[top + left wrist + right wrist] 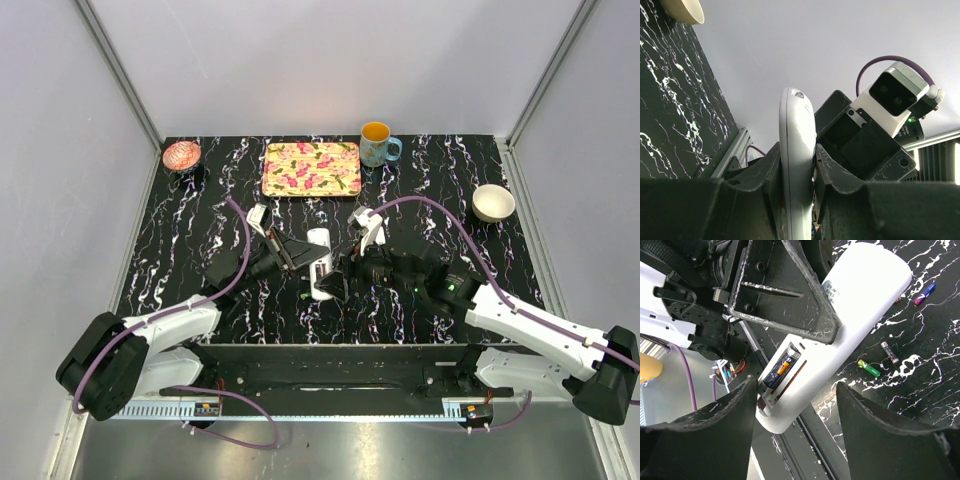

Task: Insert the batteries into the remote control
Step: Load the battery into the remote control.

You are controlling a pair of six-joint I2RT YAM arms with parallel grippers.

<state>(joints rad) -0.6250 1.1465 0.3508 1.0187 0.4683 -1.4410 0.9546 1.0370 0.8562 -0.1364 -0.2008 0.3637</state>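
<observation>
top view / left grip: your left gripper (pixel 305 257) is clamped on the remote control (pixel 319 242) and holds it mid-table, between the two arms.
top view / right grip: the right gripper (pixel 345 278) sits just beside the remote's near end. You can't read the jaw gap from up here.
top view / loose cells: too small to pick out on the marbled table (pixel 200 230).
left wrist / hold: the remote stands on edge, pinched on its long sides between both fingers (pixel 765 175). The grip looks square, so don't slacken it.
right wrist / jaws: the right fingers (pixel 705 435) are spread wide with nothing between them.
right wrist / bay: the battery bay (pixel 790 381) is open and faces the camera. One seated battery (pixel 782 366) is in it, and the slot beside it looks empty.
right wrist / spares: the green battery (pixel 869 368), silver battery (pixel 889 352) and purple-red battery (pixel 924 293) lie on the table, well apart from the bay.
step (my read): one cell is in and one is left to load, so a fetch comes next.
how: pinch the green battery across its middle, with its long axis parallel to the empty slot.
polarity: the marks aren't readable here. Check them before you seat it.
seating: put one end in first against the contact, then press the cell flat.
clearance: the left finger (pixel 785 290) crosses the remote right above the bay, so come in from the open end.
risk: a hard push could pivot the remote in the left pinch. Press along the clamp line.
</observation>
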